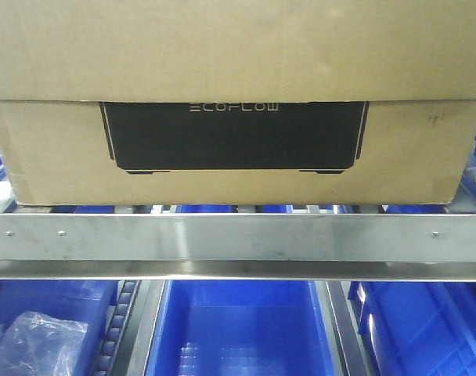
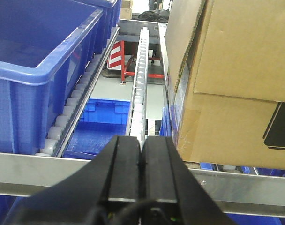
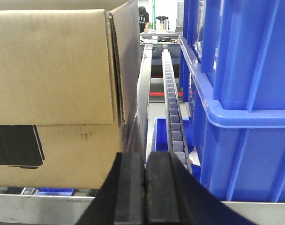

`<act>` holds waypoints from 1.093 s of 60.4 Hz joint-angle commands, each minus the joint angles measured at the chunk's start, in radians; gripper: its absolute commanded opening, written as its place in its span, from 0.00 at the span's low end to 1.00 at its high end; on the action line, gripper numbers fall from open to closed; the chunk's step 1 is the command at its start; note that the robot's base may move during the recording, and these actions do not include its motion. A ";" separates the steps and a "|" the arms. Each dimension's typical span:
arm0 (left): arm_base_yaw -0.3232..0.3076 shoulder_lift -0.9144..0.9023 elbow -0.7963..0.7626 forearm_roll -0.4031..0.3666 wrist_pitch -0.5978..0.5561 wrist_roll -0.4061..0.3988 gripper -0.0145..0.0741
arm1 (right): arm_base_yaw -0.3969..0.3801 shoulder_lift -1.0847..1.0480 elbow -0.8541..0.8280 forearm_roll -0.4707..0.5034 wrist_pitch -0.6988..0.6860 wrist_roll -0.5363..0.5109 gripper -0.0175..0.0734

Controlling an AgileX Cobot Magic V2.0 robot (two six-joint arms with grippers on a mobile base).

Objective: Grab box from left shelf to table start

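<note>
Brown cardboard fills the upper half of the exterior front-facing view. The box [image 1: 58,168] sits on the rollers of the shelf [image 1: 164,208], its lower edge just behind the silver front rail [image 1: 363,243], which is studded with screws. A black panel [image 1: 236,135] lettered ECOFLOW is centred on the face turned to the camera, and a flap edge runs across just above it. Below the front rail an open blue bin [image 1: 238,329] sits in the middle with more blue plastic on either side. A crumpled clear plastic bag [image 1: 38,345] lies at lower left.

From the left wrist, the left gripper [image 2: 141,140] shows two black fingers pressed flat together with nothing between them, in front of the front rail. The box's left corner stands on the shelf just to the right of the fingers. A white roller track [image 2: 141,70] runs straight ahead, and a big blue tote [image 2: 34,70] rests on rollers at left.

From the right wrist, the right gripper [image 3: 145,157] is likewise closed on nothing, its fingers meeting along their length. The box's right end stands to its left, still on the shelf. A grey roller track [image 3: 173,103] leads away ahead, and stacked blue crates [image 3: 245,93] rise at right. Far behind stands a person in a dark top [image 3: 143,16]
</note>
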 commanded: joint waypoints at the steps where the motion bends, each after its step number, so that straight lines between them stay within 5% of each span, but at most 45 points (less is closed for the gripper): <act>1: -0.008 -0.011 0.029 -0.005 -0.092 -0.004 0.11 | -0.008 -0.004 0.001 0.001 -0.090 -0.005 0.21; 23: -0.008 -0.011 0.015 -0.037 -0.088 -0.006 0.11 | -0.008 -0.004 0.001 0.001 -0.090 -0.005 0.21; 42: -0.008 0.021 -0.194 -0.009 0.109 -0.006 0.07 | -0.008 -0.004 0.001 0.001 -0.090 -0.005 0.21; 66: -0.008 0.401 -0.535 -0.013 0.163 -0.006 0.08 | -0.008 -0.004 0.001 0.001 -0.090 -0.005 0.21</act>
